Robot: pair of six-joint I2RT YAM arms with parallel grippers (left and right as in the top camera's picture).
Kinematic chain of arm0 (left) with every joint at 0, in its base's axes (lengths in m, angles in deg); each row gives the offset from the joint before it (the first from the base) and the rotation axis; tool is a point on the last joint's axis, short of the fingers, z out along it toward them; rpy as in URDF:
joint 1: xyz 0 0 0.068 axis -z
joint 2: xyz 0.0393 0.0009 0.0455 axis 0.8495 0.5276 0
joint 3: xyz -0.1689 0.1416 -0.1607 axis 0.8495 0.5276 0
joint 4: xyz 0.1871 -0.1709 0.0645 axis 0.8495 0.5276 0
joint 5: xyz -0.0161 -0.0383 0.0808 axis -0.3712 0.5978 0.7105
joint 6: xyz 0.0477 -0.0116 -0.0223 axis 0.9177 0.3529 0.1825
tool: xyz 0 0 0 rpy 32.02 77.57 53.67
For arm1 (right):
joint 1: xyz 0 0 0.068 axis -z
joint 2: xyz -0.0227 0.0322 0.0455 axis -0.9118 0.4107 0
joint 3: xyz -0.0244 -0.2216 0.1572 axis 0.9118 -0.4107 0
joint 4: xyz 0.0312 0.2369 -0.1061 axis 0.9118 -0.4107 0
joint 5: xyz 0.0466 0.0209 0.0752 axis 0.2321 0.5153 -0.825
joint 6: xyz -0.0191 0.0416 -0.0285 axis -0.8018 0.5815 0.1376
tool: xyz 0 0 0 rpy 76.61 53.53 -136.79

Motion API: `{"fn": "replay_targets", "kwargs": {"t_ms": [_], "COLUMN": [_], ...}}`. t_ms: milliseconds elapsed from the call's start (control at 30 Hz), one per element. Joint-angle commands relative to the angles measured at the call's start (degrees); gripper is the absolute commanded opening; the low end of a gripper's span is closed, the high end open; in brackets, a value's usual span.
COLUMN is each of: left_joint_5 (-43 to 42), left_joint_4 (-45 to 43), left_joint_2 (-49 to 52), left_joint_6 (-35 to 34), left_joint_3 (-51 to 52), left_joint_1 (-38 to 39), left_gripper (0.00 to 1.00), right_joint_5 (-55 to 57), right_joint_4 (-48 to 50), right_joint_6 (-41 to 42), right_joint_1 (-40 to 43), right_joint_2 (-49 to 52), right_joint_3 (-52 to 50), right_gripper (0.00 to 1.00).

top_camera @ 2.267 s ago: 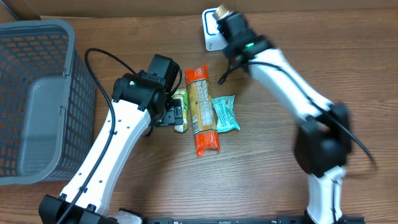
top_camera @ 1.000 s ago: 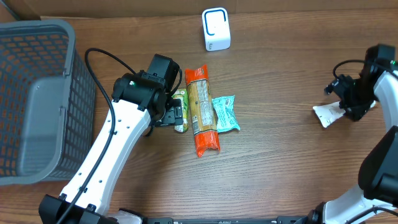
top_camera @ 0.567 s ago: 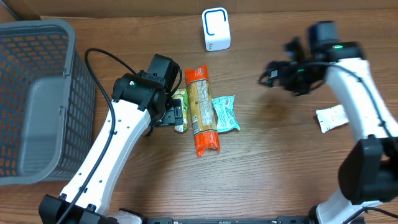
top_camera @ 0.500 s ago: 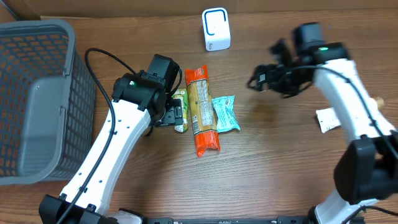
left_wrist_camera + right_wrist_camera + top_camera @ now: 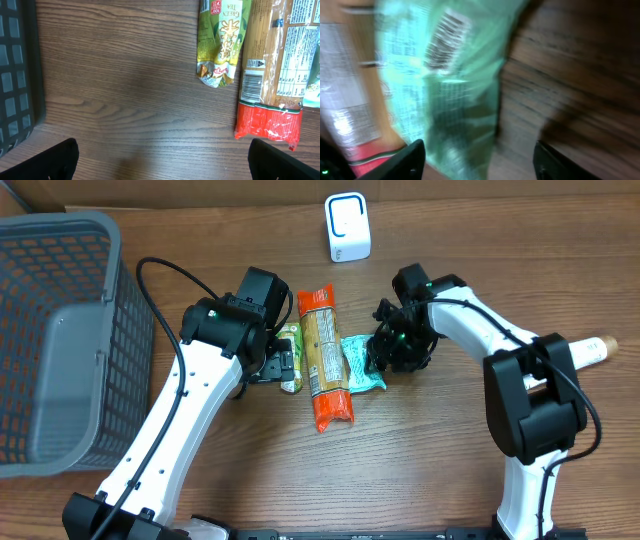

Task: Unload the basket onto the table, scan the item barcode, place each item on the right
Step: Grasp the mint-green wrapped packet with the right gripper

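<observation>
Item: teal packet [image 5: 357,362], frame centre, barcode [image 5: 447,37] uppermost. Right gripper [image 5: 482,157]: fingers spread over it, nothing grasped; to be centred before closing. Left gripper [image 5: 170,160]: fingers released, idle.

Dark wood-grain table [image 5: 420,470], cardboard backdrop [image 5: 200,192]

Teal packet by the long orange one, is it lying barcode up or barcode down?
Up: the right wrist view shows the barcode on the upward face of the teal packet, which lies flat on the table.

Wood-grain table [image 5: 430,450], glossy plastic teal packet [image 5: 362,363], grey plastic basket [image 5: 60,330]
</observation>
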Motion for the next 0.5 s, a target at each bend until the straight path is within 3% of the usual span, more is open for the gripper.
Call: {"fn": "replay_targets", "kwargs": {"t_ms": [0, 267, 467], "left_joint_5": [0.74, 0.76, 0.76], "left_joint_4": [-0.07, -0.07, -0.07], "left_joint_2": [0.24, 0.22, 0.22], "left_joint_6": [-1.22, -1.22, -1.22], "left_joint_3": [0.13, 0.13, 0.13], "left_joint_1": [0.02, 0.02, 0.02], "left_gripper": [0.99, 1.00, 0.99], "right_joint_5": [0.96, -1.62, 0.96], "right_joint_4": [0.39, 0.96, 0.15], "right_joint_6": [-0.17, 1.33, 3.41], "right_joint_1": [-0.04, -0.04, 1.01], "right_joint_2": [0.68, 0.81, -0.81], "right_joint_3": [-0.57, -0.59, -0.17], "right_gripper": [0.55, 0.05, 0.04]}}
